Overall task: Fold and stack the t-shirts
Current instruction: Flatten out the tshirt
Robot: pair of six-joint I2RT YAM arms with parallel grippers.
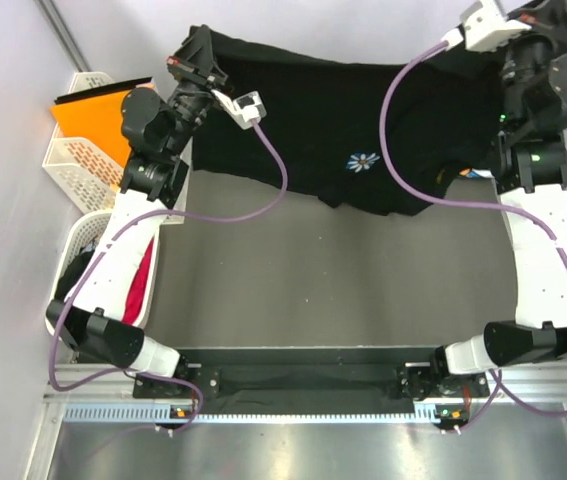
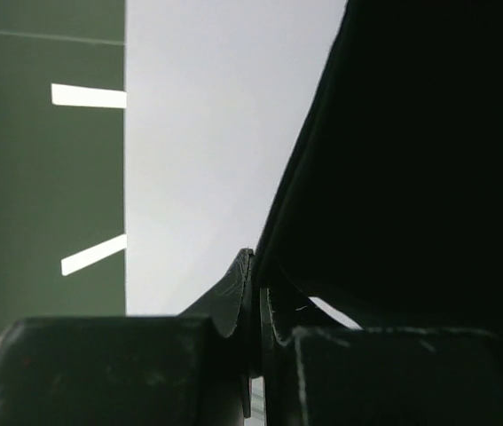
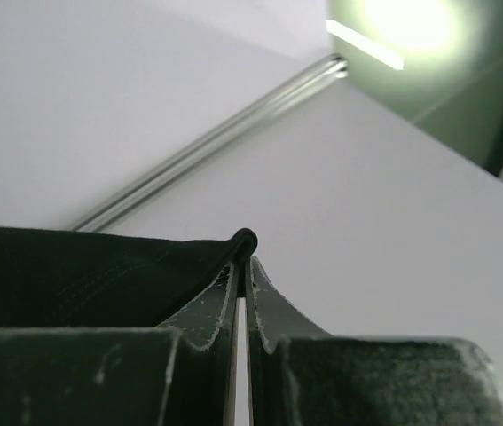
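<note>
clearly, the left gripper (image 2: 253,271) is pinched tight, its fingers closed on a thin edge of the soft black short-sleeved t-shirt (image 1: 313,110), which rises up the right side of the left wrist view. the right gripper (image 3: 244,256) is clamped just as narrowly, with a rolled black hem poking out just above its fingertips.

from above, the shirt hangs stretched between the two grippers over the far end of the grey table (image 1: 343,290). its top edge sags a little in the middle, and its small white-and-blue flower print (image 1: 363,161) faces the camera. the lower edge droops unevenly, deeper toward the right.

the step in hand looks like spreading the shirt flat before folding. to do it well, both arms should stay level and pull gently apart to take out the sag. they should then lower together so the hanging edge meets the table first and the rest is drawn down smooth. both grips hold very little cloth, so a hard pull may slip the fabric free.

at the left, a white lattice plastic basket (image 1: 71,165) holds an orange flat folder (image 1: 88,115). a second basket (image 1: 81,240) nearer the arm bases holds a red garment (image 1: 141,285).
</note>
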